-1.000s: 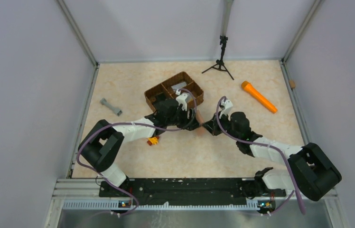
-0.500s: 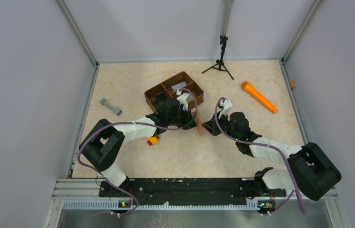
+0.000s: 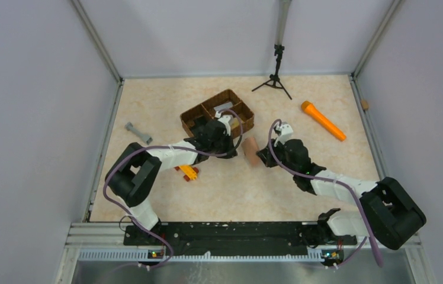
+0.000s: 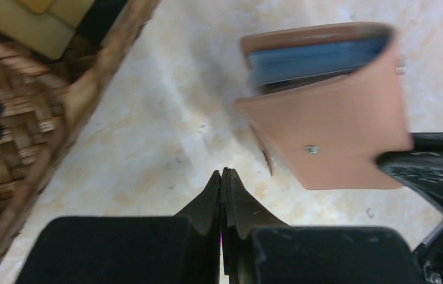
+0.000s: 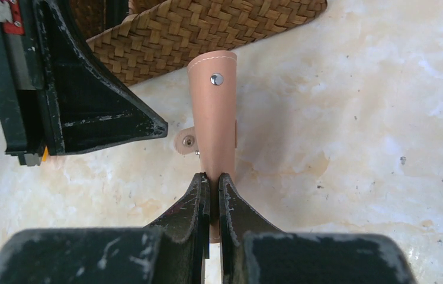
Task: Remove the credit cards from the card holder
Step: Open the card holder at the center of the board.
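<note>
**Not emptied yet**

Gripping the card holder by one edge with the right fingers, squeezed tight, at 4 o'clock from the basket. Holding nothing in the left fingers, pressed together. Seems to hide blue cards inside, not pulled out yet.

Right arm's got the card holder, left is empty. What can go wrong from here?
1. The right fingers pinch the card holder only at one edge, so it may twist or slip when cards are pulled.
2. The left fingers are shut, off the blue cards, and close to the right arm's. A clash seems possible.
</note>
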You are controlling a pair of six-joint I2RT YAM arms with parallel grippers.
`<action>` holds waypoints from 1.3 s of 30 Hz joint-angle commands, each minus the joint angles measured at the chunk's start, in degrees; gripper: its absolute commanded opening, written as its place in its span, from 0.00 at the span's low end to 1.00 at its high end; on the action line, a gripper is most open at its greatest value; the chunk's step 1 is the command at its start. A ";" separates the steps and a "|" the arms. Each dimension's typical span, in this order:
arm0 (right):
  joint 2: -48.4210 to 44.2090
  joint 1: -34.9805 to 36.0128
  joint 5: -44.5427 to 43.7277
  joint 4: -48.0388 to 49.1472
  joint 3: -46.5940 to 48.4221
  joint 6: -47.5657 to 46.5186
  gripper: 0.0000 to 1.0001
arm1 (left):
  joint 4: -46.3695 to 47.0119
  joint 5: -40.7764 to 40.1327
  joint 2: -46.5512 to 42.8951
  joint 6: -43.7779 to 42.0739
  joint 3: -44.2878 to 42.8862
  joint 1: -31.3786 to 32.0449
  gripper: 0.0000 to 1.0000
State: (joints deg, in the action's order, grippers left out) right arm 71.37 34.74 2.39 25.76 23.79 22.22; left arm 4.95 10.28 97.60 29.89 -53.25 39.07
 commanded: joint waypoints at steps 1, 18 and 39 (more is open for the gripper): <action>-1.52 -0.58 -2.13 1.93 2.30 1.39 0.00 | -4.14 -4.16 1.08 -0.07 -2.80 -1.02 0.00; -3.26 -4.74 8.49 9.90 -1.40 4.96 0.00 | 15.36 9.31 -7.55 0.55 8.18 -1.88 0.65; -4.72 -4.70 15.80 16.60 -3.75 5.51 0.00 | 12.96 11.24 -4.33 4.22 6.65 -5.71 0.39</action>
State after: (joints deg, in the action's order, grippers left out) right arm 68.23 30.20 15.84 36.77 20.14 27.16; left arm 16.34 20.16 92.97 33.52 -45.10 33.56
